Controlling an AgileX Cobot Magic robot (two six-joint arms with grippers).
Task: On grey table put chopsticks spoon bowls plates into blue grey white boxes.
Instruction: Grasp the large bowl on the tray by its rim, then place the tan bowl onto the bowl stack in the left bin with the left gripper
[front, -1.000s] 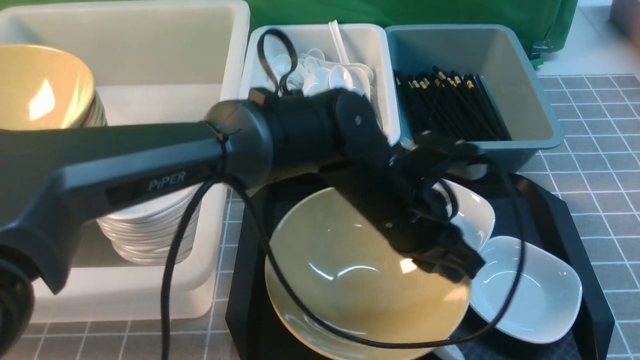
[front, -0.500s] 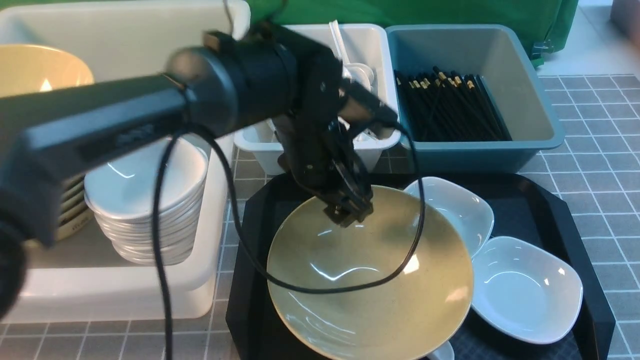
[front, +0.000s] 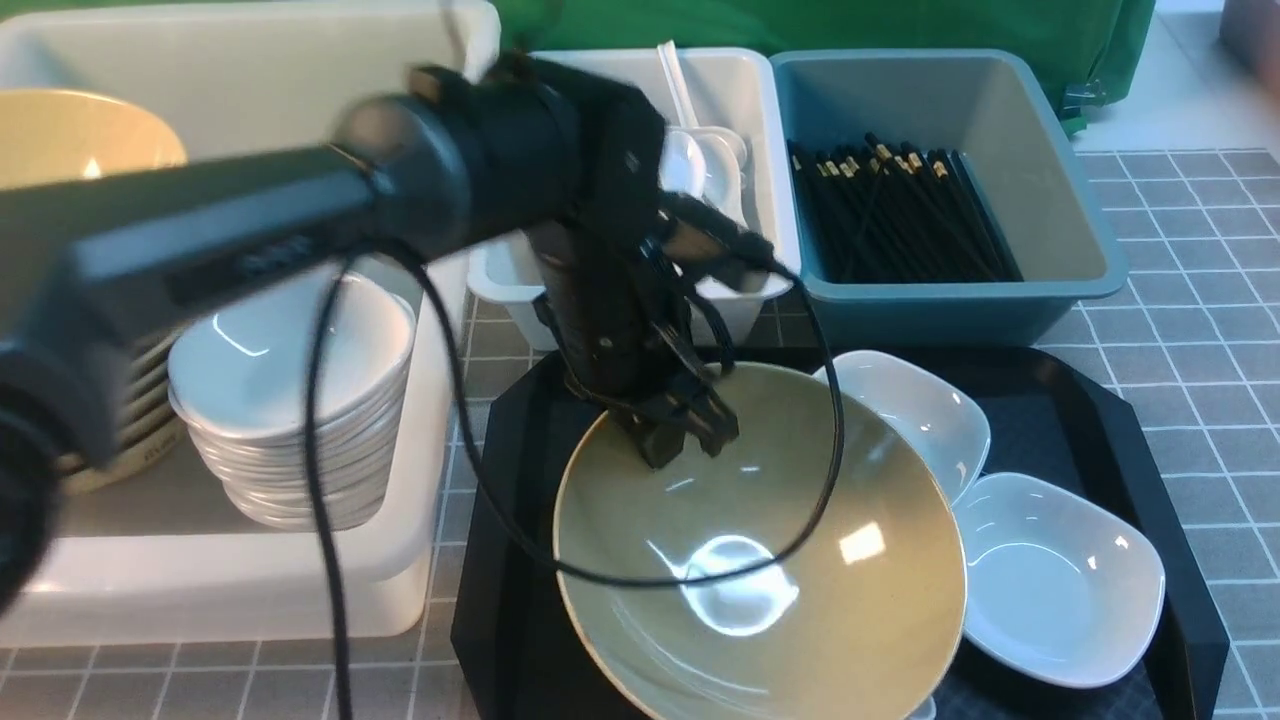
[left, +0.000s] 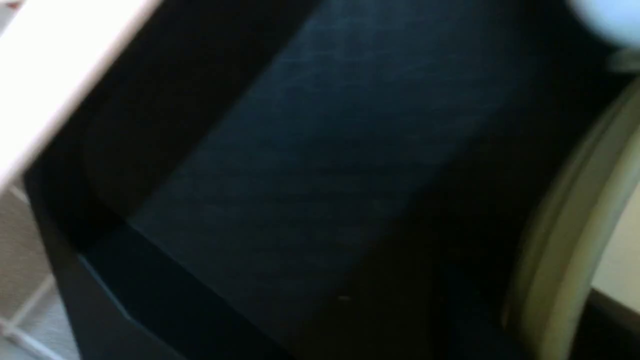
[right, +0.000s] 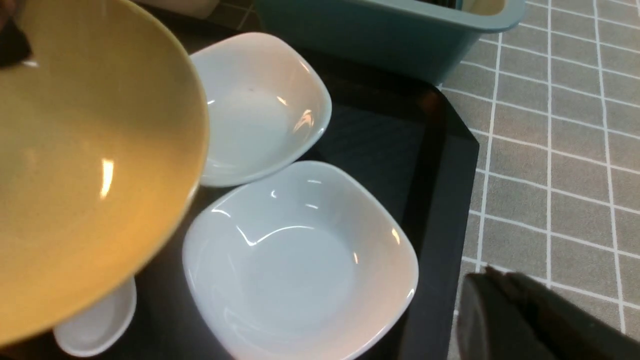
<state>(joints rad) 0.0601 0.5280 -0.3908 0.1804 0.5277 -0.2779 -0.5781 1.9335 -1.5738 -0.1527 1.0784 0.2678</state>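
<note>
A large yellow-green bowl (front: 760, 560) lies tilted on the black tray, its far rim raised. My left gripper (front: 685, 440) is shut on that far rim; the rim (left: 565, 240) also shows in the left wrist view. Two white plates (front: 915, 415) (front: 1055, 580) sit on the tray to the bowl's right. A white spoon (right: 95, 325) peeks out from under the bowl. My right gripper (right: 490, 280) is shut and empty, above the grey table (right: 550, 165) just off the tray's right edge. The chopsticks (front: 900, 210) lie in the blue box (front: 1060, 270).
The black tray (front: 1150, 440) sits in front of the boxes. The grey-white box (front: 760, 80) holds several spoons (front: 700, 160). The big white tub (front: 250, 590) on the left holds a stack of plates (front: 290, 400) and bowls (front: 70, 140). The left arm's cable loops over the bowl.
The left arm swung from over the plates back to the bowl's far rim and closed on it. The bowl has tipped up at that rim and shifted slightly right.
</note>
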